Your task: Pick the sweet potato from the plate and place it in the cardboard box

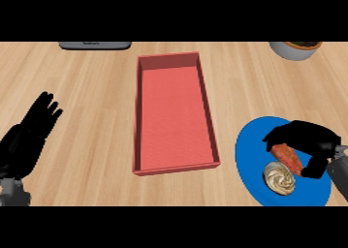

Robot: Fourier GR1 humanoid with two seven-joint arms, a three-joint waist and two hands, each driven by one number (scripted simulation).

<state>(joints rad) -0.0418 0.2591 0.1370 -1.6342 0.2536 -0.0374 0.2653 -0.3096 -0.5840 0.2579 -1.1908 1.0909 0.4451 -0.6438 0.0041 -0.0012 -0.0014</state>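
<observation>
The sweet potato is grasped by the curled right hand on the blue plate, beside a cream swirled pastry. The red box is seen left of the plate, unobstructed. The left hand is rested at the left edge, fingers released.

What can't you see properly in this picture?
- Sweet potato, head view: the right hand curls over it and hides part of it.
- Blue plate: its right side is hidden by the hand and forearm.
- Grey thing at the top: cut off by the edge.
- White pot at the top right: cut off too.
</observation>
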